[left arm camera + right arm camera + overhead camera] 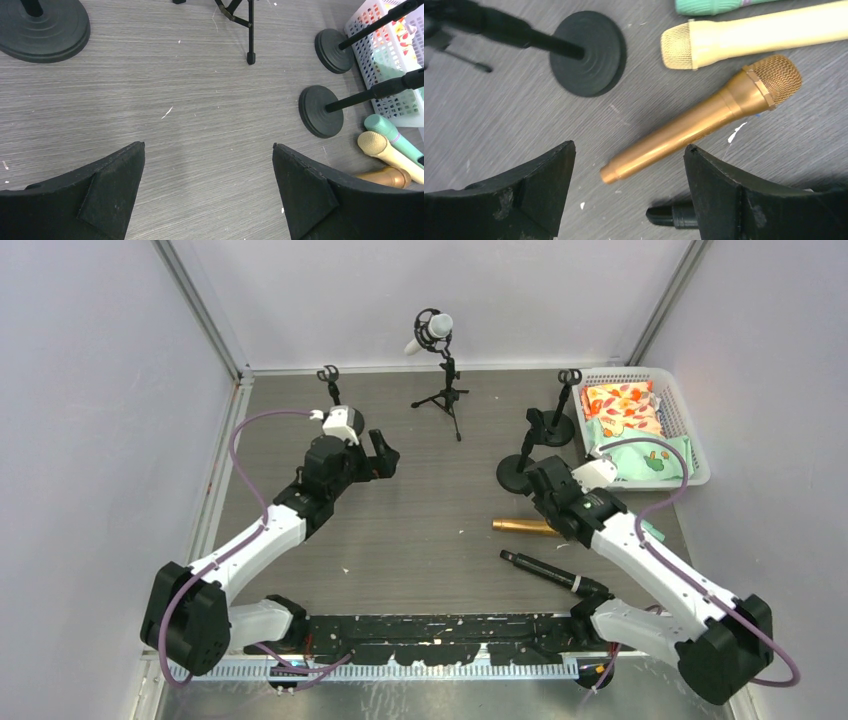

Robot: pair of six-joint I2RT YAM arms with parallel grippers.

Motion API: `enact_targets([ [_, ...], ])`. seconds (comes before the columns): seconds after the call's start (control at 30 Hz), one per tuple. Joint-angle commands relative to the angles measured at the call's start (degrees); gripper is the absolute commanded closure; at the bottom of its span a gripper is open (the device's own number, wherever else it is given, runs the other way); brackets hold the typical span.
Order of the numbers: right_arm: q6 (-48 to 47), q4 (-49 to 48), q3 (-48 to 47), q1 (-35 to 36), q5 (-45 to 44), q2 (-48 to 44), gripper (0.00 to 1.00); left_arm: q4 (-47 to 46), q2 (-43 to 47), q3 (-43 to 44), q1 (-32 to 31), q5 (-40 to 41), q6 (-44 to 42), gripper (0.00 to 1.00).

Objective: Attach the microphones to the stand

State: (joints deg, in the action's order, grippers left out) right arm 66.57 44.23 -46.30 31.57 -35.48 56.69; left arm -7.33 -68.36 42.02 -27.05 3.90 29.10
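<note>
The right gripper [629, 147], jaws apart with the slanting gold microphone [704, 117] lying partly between them, may roll it away on closing; the left gripper [207, 145] also has its jaws apart, empty.

The surface [200, 125] is matt grey wood-grain with pale scuffs. The gold microphone [694, 125] has a satin metallic sheen; the cream-yellow microphone [769, 35] looks like smooth plastic.

A white lattice plastic basket [697, 445] sits in the far right corner of the grey wood-grain table [430, 500], holding an orange leaf-print packet [620, 405] and a pale green packet [655, 462]; white specks [167, 112] dot the tabletop
</note>
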Motion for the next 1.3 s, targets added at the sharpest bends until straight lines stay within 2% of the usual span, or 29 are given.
enact_targets([
  [0.0, 6.77, -1.56, -0.98, -3.74, -3.68, 5.3, 0.16, 0.12, 0.82, 0.34, -0.24, -1.14, -1.76, 0.0],
  [0.17, 6.14, -6.75, 0.27, -8.82, 1.78, 8.87, 0.15, 1.19, 0.46, 0.94, -0.28, -1.96, -2.27, 0.0],
  [0.47, 13.55, 4.93, -4.33, -9.42, 5.15, 16.88, 0.12, 1.4, -0.31, 0.87, -0.29, -2.47, -2.29, 0.0],
  [0.77, 16.29, 4.14, -3.19, -10.14, 7.0, 21.45, 0.12, 1.74, -0.81, 1.11, -0.36, -2.87, -2.5, 0.0],
  [1.27, 16.13, -3.12, 1.89, -13.95, 10.31, 26.76, 0.26, 2.06, -2.22, 2.63, -0.32, -5.44, -2.82, 0.03],
])
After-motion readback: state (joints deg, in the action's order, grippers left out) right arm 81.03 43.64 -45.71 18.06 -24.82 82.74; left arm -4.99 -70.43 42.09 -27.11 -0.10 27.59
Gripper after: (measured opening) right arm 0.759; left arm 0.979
